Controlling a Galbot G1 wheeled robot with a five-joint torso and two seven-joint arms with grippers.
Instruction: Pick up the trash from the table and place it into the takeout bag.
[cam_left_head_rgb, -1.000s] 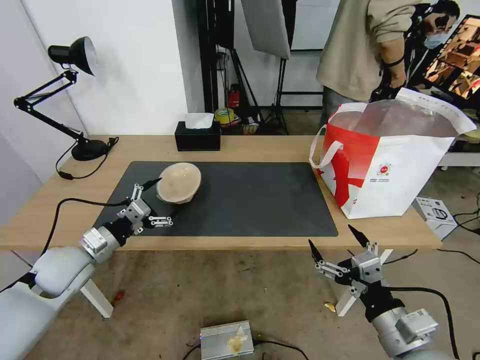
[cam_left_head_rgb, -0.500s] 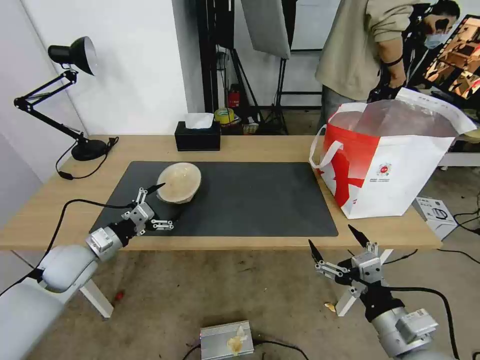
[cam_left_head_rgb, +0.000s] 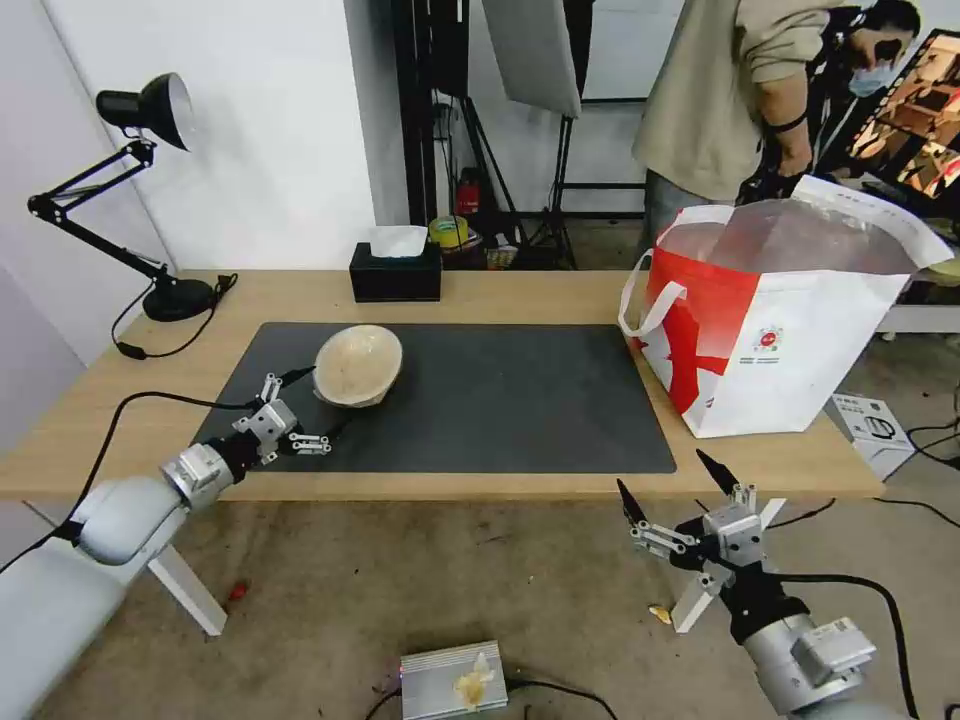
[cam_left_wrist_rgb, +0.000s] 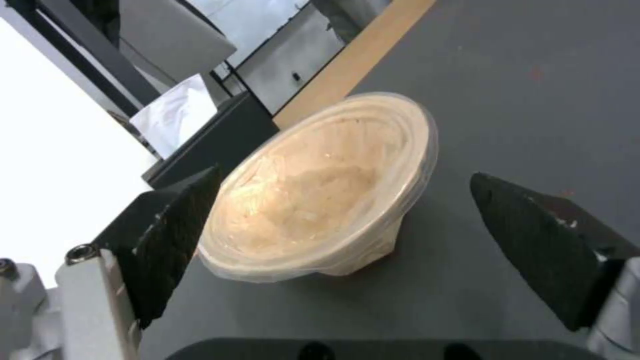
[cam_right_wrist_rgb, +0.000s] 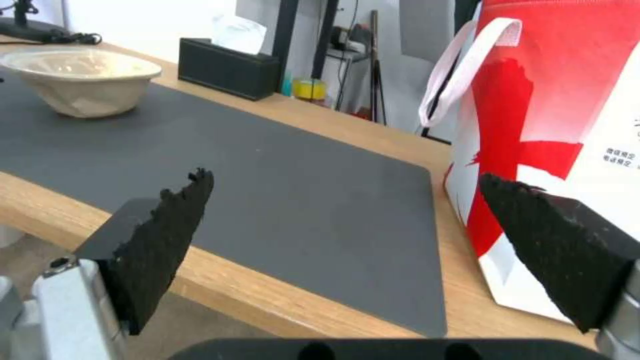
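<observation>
long light-wood table (cam_left_head_rgb: 520, 292) with white angled legs: carries a large dark grey rectangular mat (cam_left_head_rgb: 480, 400).
beige paper-like bowl (cam_left_head_rgb: 358, 364): upright on the mat's left part, wrinkled clear film inside.
left gripper (cam_left_head_rgb: 318, 408): low over the mat's near-left corner, fingers spread wide, released, tips just beside the bowl, apart from it.
right gripper (cam_left_head_rgb: 672, 478): just in front of the table's front edge, above table-top height, fingers spread, holding nothing.
large red-and-white takeout bag (cam_left_head_rgb: 790, 340) with silver foil lining: standing open at the table's right end.
black tissue box (cam_left_head_rgb: 396, 272): at the far edge.
</observation>
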